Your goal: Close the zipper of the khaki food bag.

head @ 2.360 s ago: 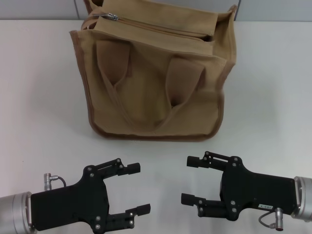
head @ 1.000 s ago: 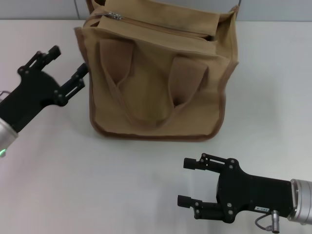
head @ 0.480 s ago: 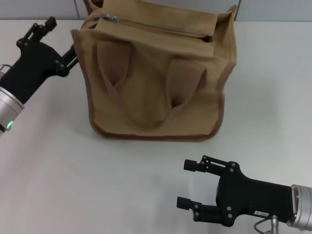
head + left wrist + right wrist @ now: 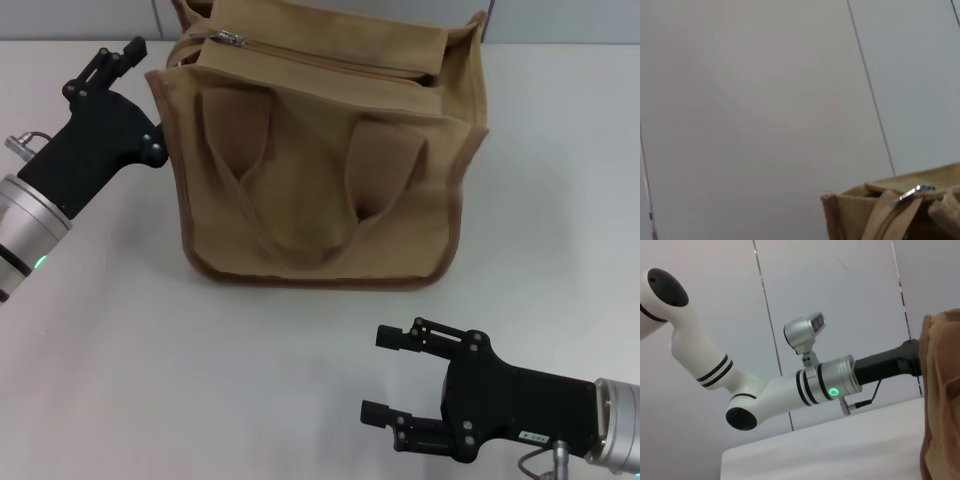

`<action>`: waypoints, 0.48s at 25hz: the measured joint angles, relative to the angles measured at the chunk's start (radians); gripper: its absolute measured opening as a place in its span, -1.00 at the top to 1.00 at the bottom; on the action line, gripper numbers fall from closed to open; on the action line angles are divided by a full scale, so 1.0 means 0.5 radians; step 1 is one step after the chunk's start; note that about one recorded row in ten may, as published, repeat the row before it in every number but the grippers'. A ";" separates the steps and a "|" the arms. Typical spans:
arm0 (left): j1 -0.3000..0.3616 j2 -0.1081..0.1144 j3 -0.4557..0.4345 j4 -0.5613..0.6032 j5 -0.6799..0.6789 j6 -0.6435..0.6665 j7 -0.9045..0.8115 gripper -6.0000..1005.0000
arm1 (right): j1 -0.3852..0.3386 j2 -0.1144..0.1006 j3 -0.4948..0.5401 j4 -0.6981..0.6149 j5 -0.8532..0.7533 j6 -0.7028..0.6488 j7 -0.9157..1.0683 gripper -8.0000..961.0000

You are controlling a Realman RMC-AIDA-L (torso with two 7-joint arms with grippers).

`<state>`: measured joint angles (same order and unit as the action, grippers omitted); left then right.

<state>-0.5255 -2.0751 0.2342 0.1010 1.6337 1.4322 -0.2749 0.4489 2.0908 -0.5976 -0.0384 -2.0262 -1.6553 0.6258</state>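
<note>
The boxy tan canvas khaki food bag [image 4: 320,160] with darker brown trim stands upright at the back middle of the white bench [image 4: 540,210], its long khaki-taped zipper [image 4: 320,55] running across the top panel with the small silver pull tab [image 4: 233,38] at the robot's-left end. The left end effector [image 4: 150,95], black, is at the bag's upper left corner, one finger raised beside the bag and the other hidden behind its edge, so I cannot tell whether it grips the fabric. The right end effector [image 4: 382,375] hovers low in front of the bag, well apart from it, fingers spread.

Even, bright overhead light; soft shadow under the khaki food bag [image 4: 320,170]; left wrist view hazy
</note>
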 joint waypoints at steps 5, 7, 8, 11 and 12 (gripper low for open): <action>-0.019 -0.001 -0.003 0.000 -0.009 0.025 -0.135 -0.51 | 0.016 0.000 0.011 0.002 0.000 0.010 0.000 -0.59; -0.087 -0.001 -0.034 0.011 -0.016 -0.027 -0.492 -0.51 | 0.019 0.000 0.016 0.003 0.000 0.011 0.000 -0.59; -0.087 -0.001 -0.034 0.011 -0.016 -0.027 -0.492 -0.51 | 0.019 0.000 0.018 0.004 0.000 0.015 0.000 -0.59; -0.127 0.000 -0.046 0.022 -0.025 -0.122 -0.629 -0.51 | 0.019 0.000 0.021 0.004 0.000 0.024 0.000 -0.59; -0.132 -0.001 -0.052 0.021 -0.031 -0.137 -0.629 -0.51 | 0.019 0.000 0.026 0.004 0.000 0.031 0.000 -0.59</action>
<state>-0.5913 -2.0757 0.2084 0.1113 1.6183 1.3636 -0.5893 0.4586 2.0908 -0.5847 -0.0366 -2.0262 -1.6396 0.6258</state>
